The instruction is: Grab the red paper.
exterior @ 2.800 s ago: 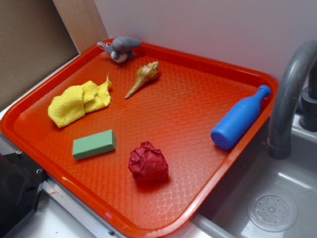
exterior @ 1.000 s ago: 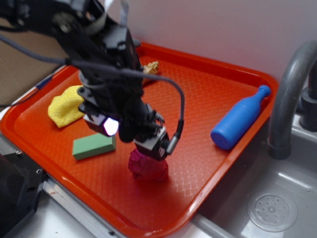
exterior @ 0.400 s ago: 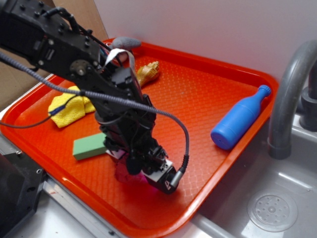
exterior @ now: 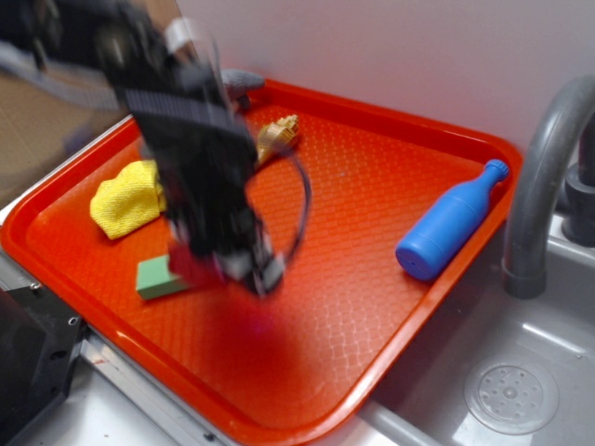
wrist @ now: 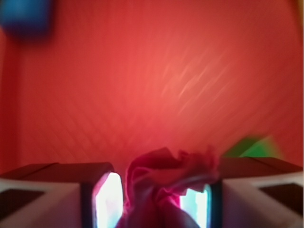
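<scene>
The red paper sits crumpled between the two jaws of the gripper, which are closed in on it from both sides, so the ball is held and appears to be off the tray. In the exterior view the arm is a dark blur over the tray's front left part and the paper itself shows only as a blurred crimson patch at the gripper.

To finish well, the jaws should keep a steady squeeze: crumpled paper is light and springy, and only its upper folds seem to be caught, so easing off could let it slip. A smooth straight rise is safer than a swing, and it should stay clear of the green block just beside the gripper.

Compared with a moment ago, the gripper has come up from where it pressed low on the tray, and that spot now shows only shadow. The yellow cloth, shell and blue bottle lie as before.
</scene>
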`<action>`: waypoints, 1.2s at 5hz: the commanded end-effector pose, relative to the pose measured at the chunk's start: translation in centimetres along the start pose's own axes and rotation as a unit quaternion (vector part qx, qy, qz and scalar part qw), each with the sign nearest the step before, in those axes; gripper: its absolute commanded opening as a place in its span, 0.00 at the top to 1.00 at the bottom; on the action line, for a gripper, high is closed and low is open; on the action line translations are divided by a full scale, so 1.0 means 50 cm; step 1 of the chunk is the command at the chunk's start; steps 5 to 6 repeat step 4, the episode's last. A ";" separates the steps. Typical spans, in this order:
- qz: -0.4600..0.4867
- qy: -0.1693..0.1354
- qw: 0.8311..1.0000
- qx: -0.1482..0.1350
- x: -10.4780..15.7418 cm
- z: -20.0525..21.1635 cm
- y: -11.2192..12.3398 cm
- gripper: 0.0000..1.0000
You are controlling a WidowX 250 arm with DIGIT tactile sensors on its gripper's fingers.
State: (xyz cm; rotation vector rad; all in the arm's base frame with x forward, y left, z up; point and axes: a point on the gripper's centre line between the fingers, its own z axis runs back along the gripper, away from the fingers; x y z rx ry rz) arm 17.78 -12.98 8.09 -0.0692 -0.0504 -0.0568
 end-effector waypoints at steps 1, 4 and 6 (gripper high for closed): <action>0.012 -0.050 0.996 0.075 0.063 0.213 0.060 1.00; 0.014 -0.102 0.992 0.070 0.047 0.354 0.124 1.00; 0.014 -0.102 0.992 0.070 0.047 0.354 0.124 1.00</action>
